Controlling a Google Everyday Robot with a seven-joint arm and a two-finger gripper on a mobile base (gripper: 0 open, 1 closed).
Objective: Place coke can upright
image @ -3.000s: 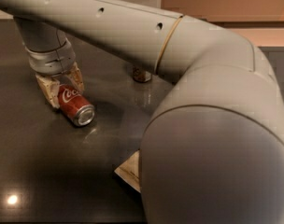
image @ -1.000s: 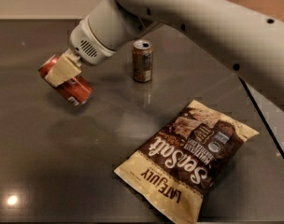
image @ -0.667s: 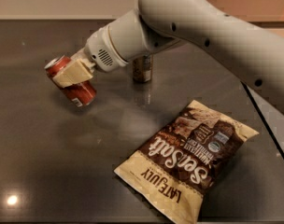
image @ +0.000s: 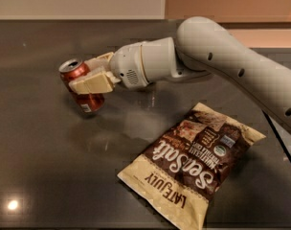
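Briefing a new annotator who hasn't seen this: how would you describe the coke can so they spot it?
On the dark tabletop, follow the pale robot arm to its gripper. Clamped there, tilted, is the red aluminium coke can with a silver top, unlike the flat brown-and-cream snack bag.

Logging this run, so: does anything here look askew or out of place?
The coke can is tilted, not upright, clamped in the claw close to the table, left of the chip bag, which lies flat. Nothing spilled.
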